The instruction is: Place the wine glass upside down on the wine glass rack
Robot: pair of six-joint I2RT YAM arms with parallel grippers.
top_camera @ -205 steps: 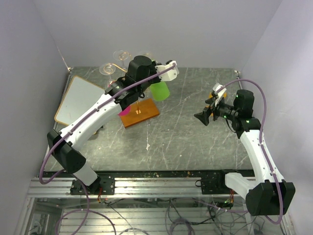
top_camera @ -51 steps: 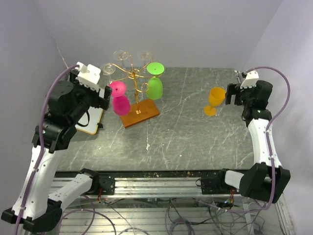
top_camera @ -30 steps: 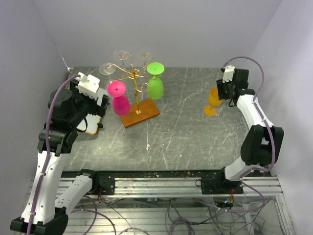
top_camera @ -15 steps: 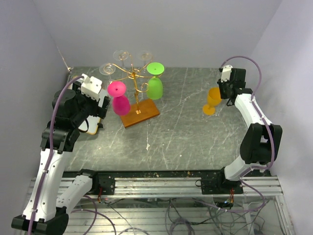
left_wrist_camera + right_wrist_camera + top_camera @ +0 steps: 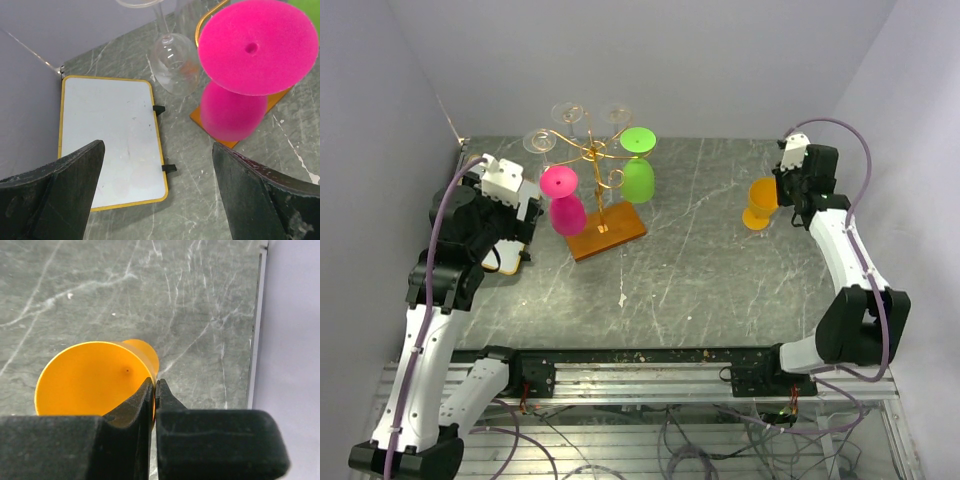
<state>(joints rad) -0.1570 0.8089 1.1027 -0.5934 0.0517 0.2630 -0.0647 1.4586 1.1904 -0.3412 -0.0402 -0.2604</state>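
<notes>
From above, the wine glass rack (image 5: 597,165) stands on its orange-brown base just left of the table's centre, with a pink glass (image 5: 563,200) and a green glass (image 5: 638,172) hanging bowl-down from it. The orange wine glass (image 5: 759,204) is well to the right of the rack, mouth up, with the right gripper (image 5: 781,192) at its rim. The left gripper (image 5: 525,218) hangs just left of the rack. The left wrist view shows the left gripper (image 5: 156,147) spread wide and holding nothing, above a white board (image 5: 110,135) left of the rack, beside a clear glass (image 5: 172,62). In the right wrist view the right gripper (image 5: 155,385) is clenched on the orange wine glass (image 5: 85,377), pinching its rim wall.
</notes>
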